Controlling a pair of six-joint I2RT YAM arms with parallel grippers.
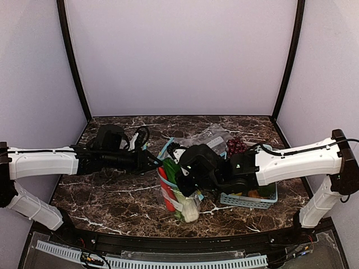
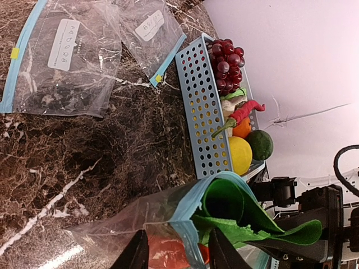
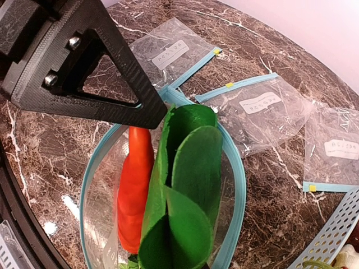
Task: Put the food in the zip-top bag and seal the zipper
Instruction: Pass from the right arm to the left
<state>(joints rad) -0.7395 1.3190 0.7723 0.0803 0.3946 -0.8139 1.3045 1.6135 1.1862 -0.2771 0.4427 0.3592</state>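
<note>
At the middle of the dark, white-veined marble table, the large clear zip-top bag lies with its mouth pulled round. Its long light-blue zipper strip forms an open loop. Inside are the red-orange tapered toy vegetable and the big leafy one with green felt leaves and a white stalk. The dark green cucumber I cannot find in any view.

My left claw is spread, one finger on each side of the rim with a plain gap between them. I judge it is propping the mouth rather than pinching it. My right claw hangs over the mouth by the leaves. Its fingers are hidden, so I cannot tell whether it grips anything.

What worries me most is the leaves. Their tips reach the rim and seem to poke past it, and felt is springy. If my right claw backs off before they are seated deep, they may ride up and catch in the zipper track, leaving the seal gaping.

Second, my left fingers are not closed on the rim. Any push from my right could slide the plastic out from between them, and the mouth would collapse onto the food.

Third, the bag rests on slick stone. A shove may scoot the whole thing toward the light-blue perforated plastic basket instead of driving the vegetable in.
</note>
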